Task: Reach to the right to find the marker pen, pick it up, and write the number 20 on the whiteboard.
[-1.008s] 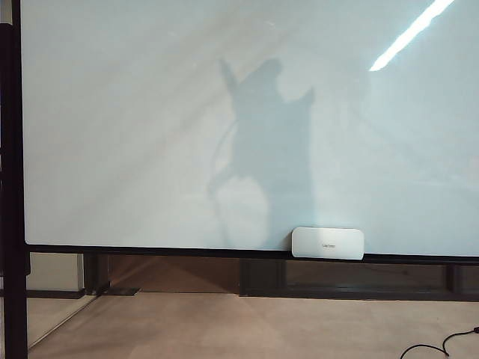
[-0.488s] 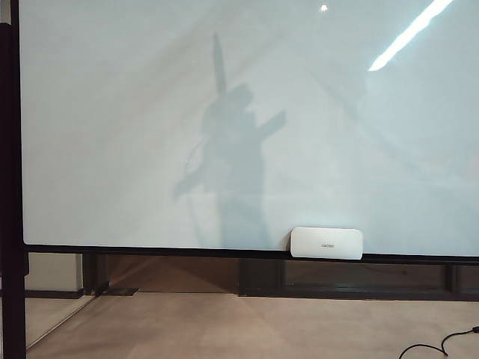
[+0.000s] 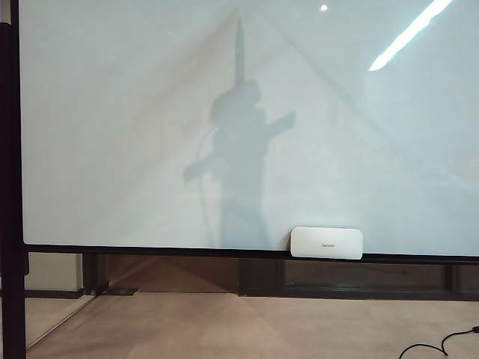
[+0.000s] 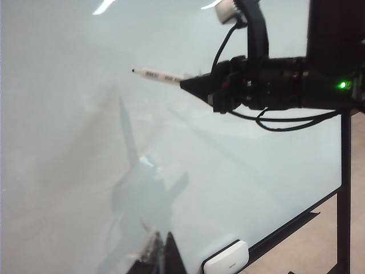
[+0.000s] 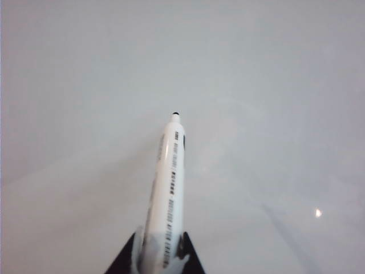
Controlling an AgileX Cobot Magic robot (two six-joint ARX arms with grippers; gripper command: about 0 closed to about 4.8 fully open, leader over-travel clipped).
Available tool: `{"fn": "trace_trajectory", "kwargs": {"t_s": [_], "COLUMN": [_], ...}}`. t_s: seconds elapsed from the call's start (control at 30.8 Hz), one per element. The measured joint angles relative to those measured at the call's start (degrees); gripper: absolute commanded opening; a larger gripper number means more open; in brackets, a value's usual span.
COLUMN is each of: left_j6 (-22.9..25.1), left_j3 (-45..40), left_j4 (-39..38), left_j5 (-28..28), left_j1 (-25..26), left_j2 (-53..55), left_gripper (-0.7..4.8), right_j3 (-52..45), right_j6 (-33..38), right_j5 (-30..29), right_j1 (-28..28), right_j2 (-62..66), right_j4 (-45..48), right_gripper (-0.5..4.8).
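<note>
Now my right jaws [image 5: 162, 260] are clamped on the white marker pen [image 5: 168, 194], its black tip pointing at the whiteboard [image 3: 112, 112], not visibly touching. My left jaws [image 4: 162, 257] sit low near the eraser [image 3: 327, 243]; whether they're parted, I cannot tell.

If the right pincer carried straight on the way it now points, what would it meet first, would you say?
Most likely the whiteboard. The right pincer is shut on the marker pen, whose tip leads toward the bare glossy board with nothing between. The pen tip would touch first, though the remaining gap is hard to judge.
</note>
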Motion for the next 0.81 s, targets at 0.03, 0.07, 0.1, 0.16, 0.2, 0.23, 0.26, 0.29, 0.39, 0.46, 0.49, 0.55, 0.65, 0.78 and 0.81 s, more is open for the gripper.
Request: {"fn": "trace_trajectory", "kwargs": {"t_s": [0.03,0.07,0.1,0.16,0.2,0.23,0.26,0.29,0.39,0.46,0.49,0.55,0.65,0.78,0.81], "left_j6": [0.02,0.04,0.04,0.09,0.09,0.17,0.48,1.14,1.99,2.36,2.4,2.56,2.82,2.99,3.02], "left_j3": [0.0,0.0,0.0,0.02,0.13,0.26,0.31,0.31,0.31,0.37,0.55,0.66,0.66,0.66,0.66], "left_j4": [-0.04,-0.09,-0.07,-0.09,-0.13,-0.07,0.07,0.09,-0.07,-0.17,-0.35,-0.26,-0.39,-0.44,-0.44], "left_j5": [-0.04,-0.15,-0.15,-0.02,0.26,0.31,0.33,0.35,0.31,-0.07,-0.44,-0.76,-0.81,-0.81,-0.81], "left_j1": [0.0,0.0,-0.02,-0.02,0.0,0.0,-0.02,-0.02,0.0,-0.02,0.0,0.0,0.0,0.0,0.0], "left_j2": [0.0,0.0,0.0,0.02,0.04,0.07,0.04,0.0,0.02,0.0,0.02,0.0,0.02,0.02,0.02], "left_gripper": [-0.05,-0.05,-0.05,-0.05,-0.05,-0.05,-0.05,-0.05,-0.05,-0.05,-0.05,-0.05,-0.05,-0.05,-0.05], "right_j3": [0.44,1.14,2.19,3.76,4.87,5.97,6.8,7.48,7.65,7.69,7.82,7.91,7.89,7.91,7.91], "right_j6": [-0.02,-0.04,-0.04,-0.09,-0.13,-0.17,-0.22,-0.26,-0.42,-0.44,-0.44,-0.57,-1.38,-1.77,-1.86], "right_j5": [0.0,0.0,0.0,0.0,0.0,0.0,0.0,0.0,0.04,0.17,0.17,0.28,0.39,0.39,0.39], "right_j1": [0.0,0.0,-0.02,-0.07,-0.07,-0.07,-0.07,-0.07,-0.02,0.0,0.0,-0.02,-0.02,-0.07,-0.15], "right_j2": [0.15,0.48,1.05,2.16,2.97,3.72,4.35,4.94,5.46,5.51,5.51,5.51,5.55,5.57,5.64], "right_j4": [0.13,0.2,0.42,0.5,-0.17,-0.98,-1.68,-2.45,-3.39,-3.45,-3.39,-3.23,-3.28,-3.17,-2.99], "right_gripper": [-0.02,-0.02,-0.02,-0.02,-0.02,-0.02,-0.02,-0.02,-0.02,-0.02,-0.02,-0.02,-0.02,-0.02,-0.02]}}
